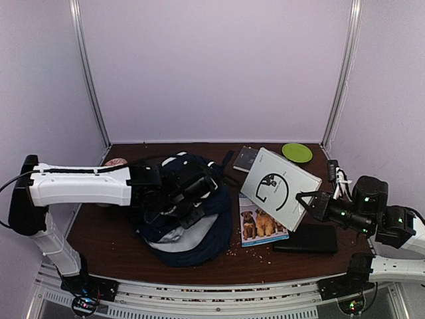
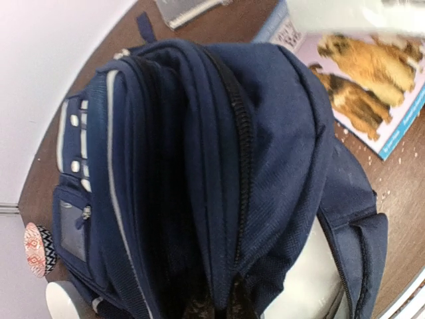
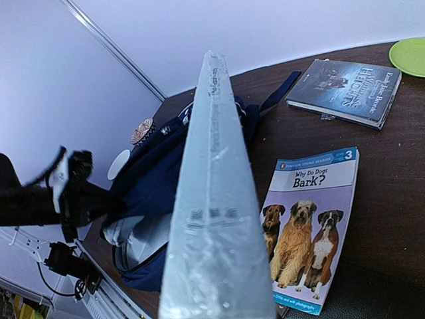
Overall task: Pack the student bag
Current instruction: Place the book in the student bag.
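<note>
On the dark brown table (image 1: pixel 99 232), left of centre, lies the student bag (image 1: pixel 216 222). It is slumped navy fabric with thin pale stripes, and pale material shows along its near side. The left fingers (image 1: pixel 192 206) are closed on the fabric at the top of the bag. In the left wrist view the zip-edged folds run together at the bottom of the frame, and the fingertips themselves are hidden there.

Right of the bag, a large white book (image 1: pixel 275 186) with a black circular design is held clear of the table. It is tilted, with its upper corner leaning towards the bag. The right fingers (image 1: pixel 304 199) grip it at its right-hand edge, and the right wrist view shows the book edge-on.

Partly beneath it, a dog picture book (image 1: pixel 262 226) lies flat, just beside the bag. A flat black case (image 1: pixel 309 239) lies near the right front corner, next to the picture book.

At the back edge lie a dark-covered book (image 1: pixel 247 158) and, to its right, a green plate (image 1: pixel 297 152). A small red-and-white patterned bowl (image 1: pixel 116 161) sits at the back left, behind the left arm.
</note>
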